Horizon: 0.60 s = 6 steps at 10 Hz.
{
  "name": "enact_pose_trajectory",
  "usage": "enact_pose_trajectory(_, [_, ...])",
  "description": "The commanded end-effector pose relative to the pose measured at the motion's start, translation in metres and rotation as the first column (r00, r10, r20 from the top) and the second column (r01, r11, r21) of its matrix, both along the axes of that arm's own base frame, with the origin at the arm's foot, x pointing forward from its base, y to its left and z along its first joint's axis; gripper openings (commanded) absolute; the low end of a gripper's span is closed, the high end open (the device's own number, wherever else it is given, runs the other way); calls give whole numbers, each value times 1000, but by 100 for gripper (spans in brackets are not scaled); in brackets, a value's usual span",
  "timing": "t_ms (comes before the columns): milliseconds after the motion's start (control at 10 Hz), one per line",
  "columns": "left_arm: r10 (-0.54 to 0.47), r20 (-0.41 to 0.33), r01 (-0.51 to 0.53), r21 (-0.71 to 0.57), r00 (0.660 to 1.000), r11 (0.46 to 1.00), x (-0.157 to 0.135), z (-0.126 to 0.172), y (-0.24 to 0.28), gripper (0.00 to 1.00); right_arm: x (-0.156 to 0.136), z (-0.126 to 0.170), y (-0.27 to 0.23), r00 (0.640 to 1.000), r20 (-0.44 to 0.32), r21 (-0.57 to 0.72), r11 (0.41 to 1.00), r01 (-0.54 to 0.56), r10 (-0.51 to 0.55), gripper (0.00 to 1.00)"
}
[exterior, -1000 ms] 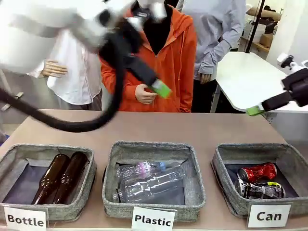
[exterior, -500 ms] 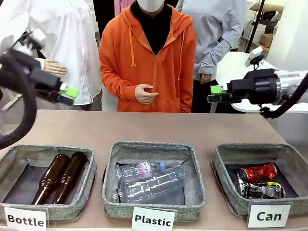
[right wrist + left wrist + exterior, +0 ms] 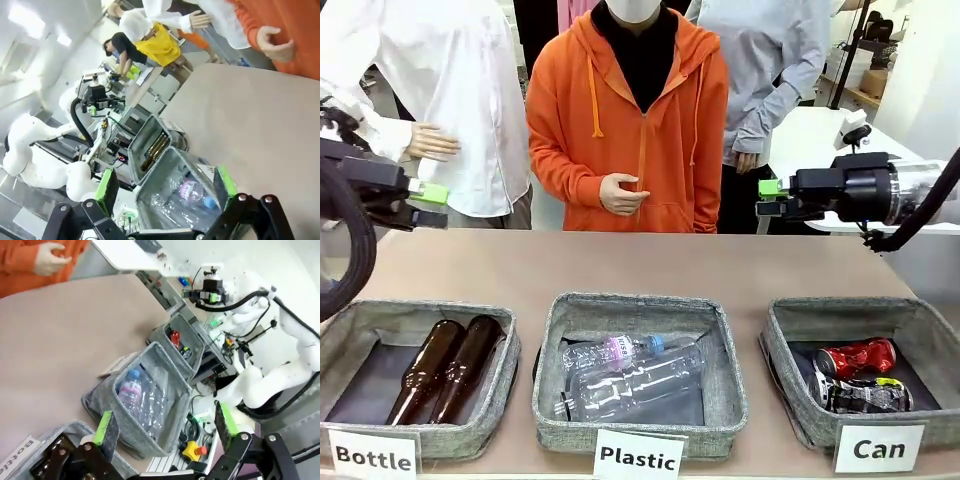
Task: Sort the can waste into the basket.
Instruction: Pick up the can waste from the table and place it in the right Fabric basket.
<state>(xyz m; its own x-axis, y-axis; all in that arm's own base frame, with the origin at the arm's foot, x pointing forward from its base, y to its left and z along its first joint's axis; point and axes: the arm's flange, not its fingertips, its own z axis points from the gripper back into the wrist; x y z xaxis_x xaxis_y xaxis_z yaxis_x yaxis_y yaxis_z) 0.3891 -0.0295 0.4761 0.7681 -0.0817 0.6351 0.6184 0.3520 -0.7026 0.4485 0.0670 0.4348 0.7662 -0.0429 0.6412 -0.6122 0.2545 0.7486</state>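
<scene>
Starting nearest the camera: the basket [image 3: 788,400] signed "Can" at front right holds both pieces of can waste, the red can [image 3: 855,356] lying just behind the black can [image 3: 860,394], the two touching. The "Plastic" basket [image 3: 552,395] holds clear bottles [image 3: 630,372], and the "Bottle" basket [image 3: 490,420] holds two brown bottles [image 3: 448,368].

Farther back, the tabletop [image 3: 640,265] is bare. Above its edges both arms sit pulled back, high and level. A second ago the left arm swept across the middle and the right one hung at the far right edge; half a second ago both were nearly where they are now.

The left gripper [image 3: 165,427] has its fingers spread wide with nothing between them; the right gripper [image 3: 165,187] is likewise wide apart and empty. Beyond, the person in orange has a hand [image 3: 620,195] at the waist.

Judgement: sorting looks finished and the arms are parked.
</scene>
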Motion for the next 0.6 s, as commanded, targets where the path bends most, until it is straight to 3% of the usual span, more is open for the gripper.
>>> enact_pose_trajectory(0, [-22, -15, 22, 37, 1000, 999, 2, 8, -2, 100, -3, 3, 4, 1000, 5, 11, 1000, -20, 20, 100])
enact_pose_trajectory(500, [-22, -15, 22, 37, 1000, 999, 2, 8, -2, 100, -3, 3, 4, 1000, 5, 11, 1000, -20, 20, 100])
